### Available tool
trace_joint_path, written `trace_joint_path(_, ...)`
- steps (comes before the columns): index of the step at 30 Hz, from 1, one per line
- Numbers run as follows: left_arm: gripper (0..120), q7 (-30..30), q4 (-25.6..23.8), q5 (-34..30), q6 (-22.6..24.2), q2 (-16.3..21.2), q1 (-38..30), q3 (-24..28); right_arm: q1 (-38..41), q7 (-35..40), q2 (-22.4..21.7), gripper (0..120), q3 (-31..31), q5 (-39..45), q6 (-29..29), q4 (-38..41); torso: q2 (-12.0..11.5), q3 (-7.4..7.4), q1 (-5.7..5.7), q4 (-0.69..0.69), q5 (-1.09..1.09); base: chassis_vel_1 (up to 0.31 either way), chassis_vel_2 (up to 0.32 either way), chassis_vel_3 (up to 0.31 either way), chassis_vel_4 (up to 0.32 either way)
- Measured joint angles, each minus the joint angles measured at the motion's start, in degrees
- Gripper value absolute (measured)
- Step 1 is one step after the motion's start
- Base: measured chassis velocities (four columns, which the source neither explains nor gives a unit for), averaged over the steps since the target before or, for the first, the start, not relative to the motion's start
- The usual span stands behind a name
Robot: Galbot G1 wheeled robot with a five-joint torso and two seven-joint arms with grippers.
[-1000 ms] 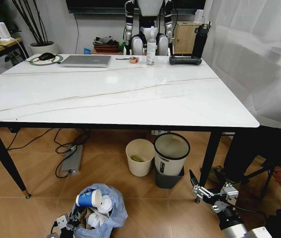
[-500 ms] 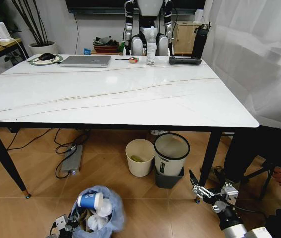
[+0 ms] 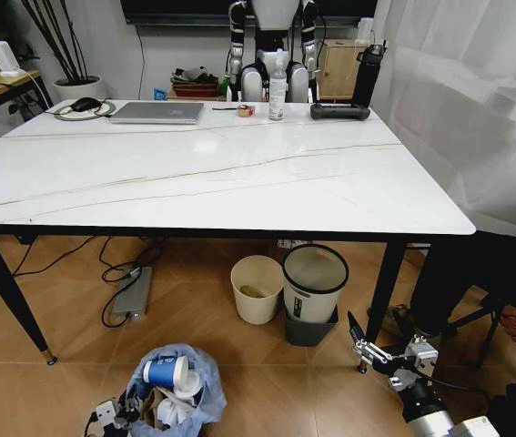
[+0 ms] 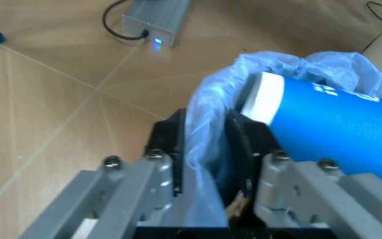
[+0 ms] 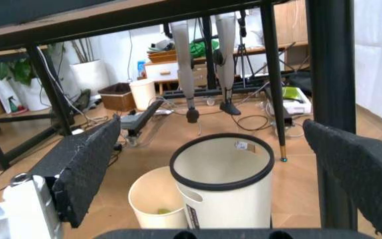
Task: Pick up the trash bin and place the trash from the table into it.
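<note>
left hand opens at the trash bin rim.

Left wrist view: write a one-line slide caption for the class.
Left gripper opening at the crinkled light-blue bag rim of the trash bin, a blue paper cup lying inside, above tan floor tiles.

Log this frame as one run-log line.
left tool: opening at trash bin rim, near floor | right tool: open, idle low | table: no trash

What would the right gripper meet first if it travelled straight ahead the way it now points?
Probably the black-rimmed white bin: it sits centred between the right gripper's open fingers, with the cream bin beside it. Depth is uncertain.
</note>
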Motion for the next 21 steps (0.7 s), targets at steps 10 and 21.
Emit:
trace_joint_path(10,68,1.93,-6.36,2.56,-5.53,0.89,7.62,-5.8,0.0,0.0,0.0,100,0.0,0.0,0.0,0.0,0.02,0.02,0.01,0.0,-0.01,0.0,0.0,0.0,0.0)
trace_joint_path(21,100,3.44,-39.3,8.43,-10.98,0.36,18.13,-8.55,0.0,0.0,0.0,100,0.0,0.0,0.0,0.0,0.04,0.03,0.02,-0.01,0.02,0.0,0.0,0.0,0.0)
